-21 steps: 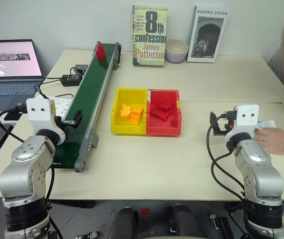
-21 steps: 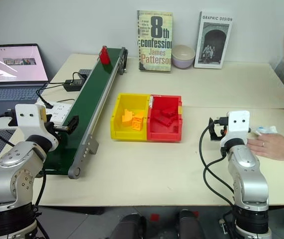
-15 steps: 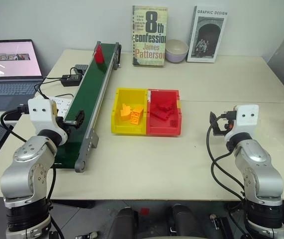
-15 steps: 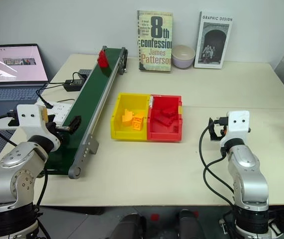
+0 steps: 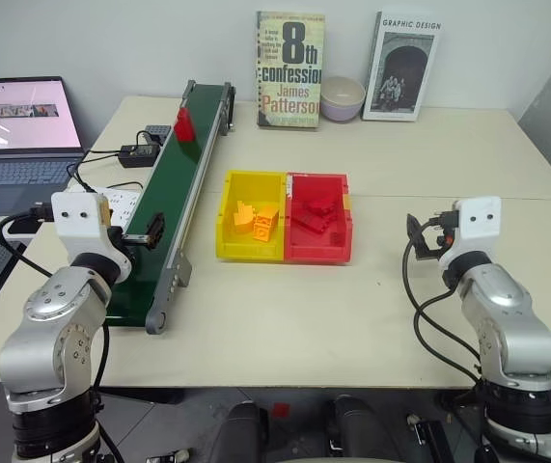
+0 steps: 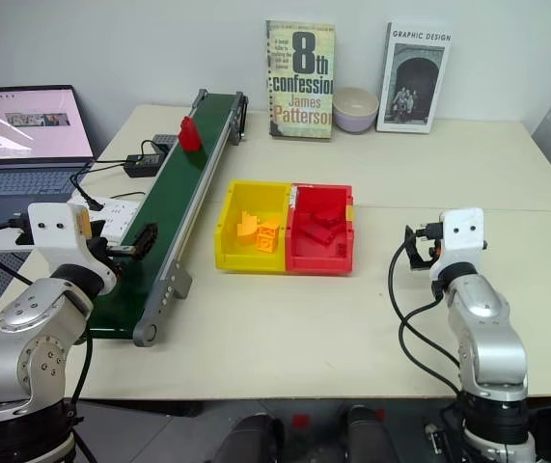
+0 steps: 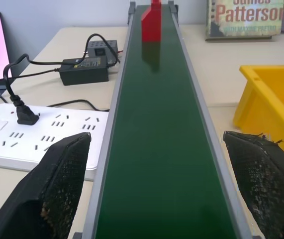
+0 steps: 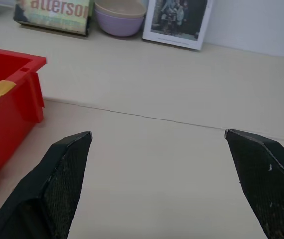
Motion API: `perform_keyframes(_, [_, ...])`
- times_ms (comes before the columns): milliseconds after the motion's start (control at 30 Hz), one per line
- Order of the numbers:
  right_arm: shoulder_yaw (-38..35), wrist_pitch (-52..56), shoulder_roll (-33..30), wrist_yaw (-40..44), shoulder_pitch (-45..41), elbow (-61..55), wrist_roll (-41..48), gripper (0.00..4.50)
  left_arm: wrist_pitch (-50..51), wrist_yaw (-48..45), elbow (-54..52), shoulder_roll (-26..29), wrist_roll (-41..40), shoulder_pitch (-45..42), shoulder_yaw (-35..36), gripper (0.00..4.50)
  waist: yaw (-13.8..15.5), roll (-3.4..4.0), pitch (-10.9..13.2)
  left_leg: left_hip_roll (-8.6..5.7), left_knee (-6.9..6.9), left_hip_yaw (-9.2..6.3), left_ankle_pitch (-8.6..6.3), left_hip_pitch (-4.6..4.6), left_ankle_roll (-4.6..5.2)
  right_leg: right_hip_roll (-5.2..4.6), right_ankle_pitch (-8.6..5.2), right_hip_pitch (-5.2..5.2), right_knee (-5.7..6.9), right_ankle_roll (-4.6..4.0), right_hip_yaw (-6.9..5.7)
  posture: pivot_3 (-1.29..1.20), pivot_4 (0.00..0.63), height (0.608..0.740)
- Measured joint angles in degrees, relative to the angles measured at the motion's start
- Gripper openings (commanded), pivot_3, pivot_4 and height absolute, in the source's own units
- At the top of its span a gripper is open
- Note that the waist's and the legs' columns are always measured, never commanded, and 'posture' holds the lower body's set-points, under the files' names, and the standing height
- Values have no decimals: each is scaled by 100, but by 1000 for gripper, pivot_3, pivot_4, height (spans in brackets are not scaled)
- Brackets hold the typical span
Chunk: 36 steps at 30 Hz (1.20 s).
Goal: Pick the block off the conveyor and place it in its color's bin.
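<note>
Head views: red block (image 5: 182,124) stands on the green conveyor belt (image 5: 171,193), toward its far end. Red bin (image 5: 317,230) sits touching the yellow bin (image 5: 250,229) at table centre, both holding bricks. Left gripper (image 5: 147,230) hovers over the belt's near end; right gripper (image 5: 416,236) over bare table.

Left wrist view: jaws spread wide, empty, straddling the belt; block far ahead.

Right wrist view: jaws wide apart, empty; red bin corner beside one finger.
</note>
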Motion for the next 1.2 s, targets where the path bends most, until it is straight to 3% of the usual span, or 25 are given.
perform_keyframes(200, [-2, -21, -486, 1024, -269, 302, 642, 4500, 74, 93, -51, -48, -37, -1, 16, 4443, -1, 0, 0, 0, 0, 1, 0, 0, 0, 1, 0, 0, 0, 0, -2, 0, 150, 740])
perform_keyframes(567, [330, 578, -1253, 3619, -1364, 112, 2948, 4500, -152, 14, 577, -52, 111, -389, -183, 4443, 5, 1, 1, 3, -1, -15, 0, -4, 1, 0, 0, 2, -2, -1, -8, 0, 150, 740])
perform_keyframes(1200, [700, 690, -1166, 3438, -1460, -220, 3398, 4500, -561, -132, 1622, -273, 268, -949, -520, 4443, 16, 1, 1, 4, 1, -13, 0, -10, 0, -15, 1, -3, -4, -1, -4, 0, 150, 740])
